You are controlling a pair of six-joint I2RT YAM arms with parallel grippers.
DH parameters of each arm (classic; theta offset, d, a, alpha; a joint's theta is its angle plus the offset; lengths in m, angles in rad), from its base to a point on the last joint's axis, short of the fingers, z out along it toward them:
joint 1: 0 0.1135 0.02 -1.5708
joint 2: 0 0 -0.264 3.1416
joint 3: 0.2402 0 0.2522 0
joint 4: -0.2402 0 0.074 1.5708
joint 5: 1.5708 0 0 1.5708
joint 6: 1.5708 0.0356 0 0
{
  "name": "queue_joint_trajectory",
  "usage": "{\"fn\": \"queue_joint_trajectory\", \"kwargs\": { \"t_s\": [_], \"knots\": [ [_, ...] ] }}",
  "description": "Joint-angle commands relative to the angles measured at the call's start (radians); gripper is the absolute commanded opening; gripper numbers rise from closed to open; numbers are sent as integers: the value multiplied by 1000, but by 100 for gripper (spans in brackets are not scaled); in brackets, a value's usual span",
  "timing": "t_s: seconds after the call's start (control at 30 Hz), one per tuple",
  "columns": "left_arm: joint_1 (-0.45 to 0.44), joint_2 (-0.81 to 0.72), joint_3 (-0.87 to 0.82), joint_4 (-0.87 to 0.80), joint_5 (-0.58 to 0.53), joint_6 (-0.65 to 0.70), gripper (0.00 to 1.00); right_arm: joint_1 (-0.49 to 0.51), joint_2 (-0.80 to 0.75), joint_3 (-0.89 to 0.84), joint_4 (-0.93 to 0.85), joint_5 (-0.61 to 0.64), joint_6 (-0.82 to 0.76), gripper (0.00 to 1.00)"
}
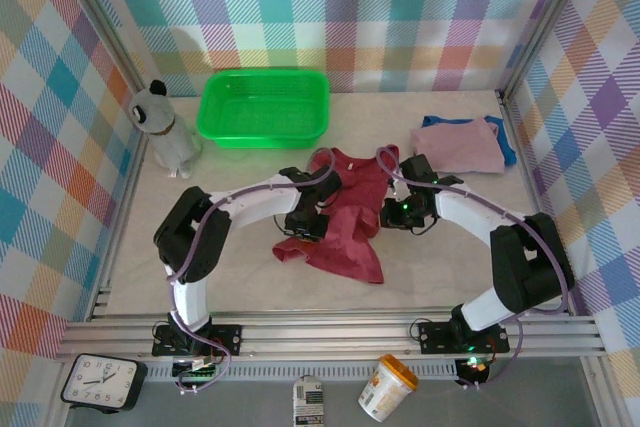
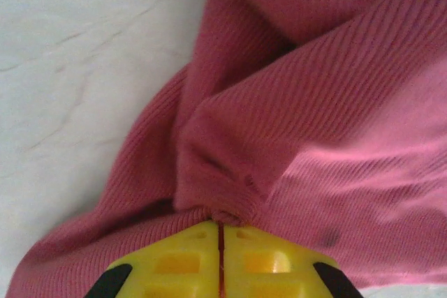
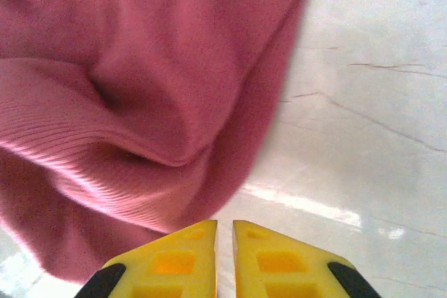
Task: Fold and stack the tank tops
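Dark red ribbed cloth tank top (image 1: 350, 237) lies mid white table (image 1: 240, 267), soft, light & floppy, so pinch its edges: L gripper (image 2: 220, 225) nips a fold, R gripper (image 3: 224, 222) nearly closed, empty, beside its edge.

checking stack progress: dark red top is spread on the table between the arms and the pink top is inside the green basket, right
No. The pink top is not inside the green basket; it lies on the blue top on the table, right of the basket, as the top external view shows. The dark red top is as you say.
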Motion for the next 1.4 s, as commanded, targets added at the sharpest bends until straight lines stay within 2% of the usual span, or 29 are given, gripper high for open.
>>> {"fn": "queue_joint_trajectory", "kwargs": {
  "t_s": [0.0, 0.13, 0.3, 0.4, 0.47, 0.53, 0.63, 0.8, 0.97, 1.37],
  "knots": [
    [-3, -11, 58, 18, 60, 25, 14, -6, -32, 20, -22, 15, -48, 18],
    [7, -83, 25, -29, 32, 26, 34, 23, -129, -58, 6, -108, -46, 27],
    [42, -260, -101, -103, -46, -61, 45, 115, -253, -146, -55, -108, -6, 34],
    [62, -394, -238, -102, -54, -174, 46, 191, -323, -185, -78, -73, 21, 38],
    [64, -465, -350, -48, -13, -260, 45, 241, -342, -208, -76, -55, 45, 42],
    [62, -514, -473, 43, 39, -344, 43, 281, -326, -220, -75, -35, 53, 44],
    [59, -558, -586, 186, 44, -406, 42, 340, -271, -215, -63, 17, 40, 45],
    [65, -474, -569, 240, -21, -381, 41, 388, -184, -167, -43, 50, 26, 51],
    [92, -398, -557, 312, -53, -369, 41, 400, -114, -142, -50, 74, 36, 53],
    [133, -344, -448, 242, -114, -277, 40, 404, -88, -129, -62, 85, 38, 54]
  ]
}}
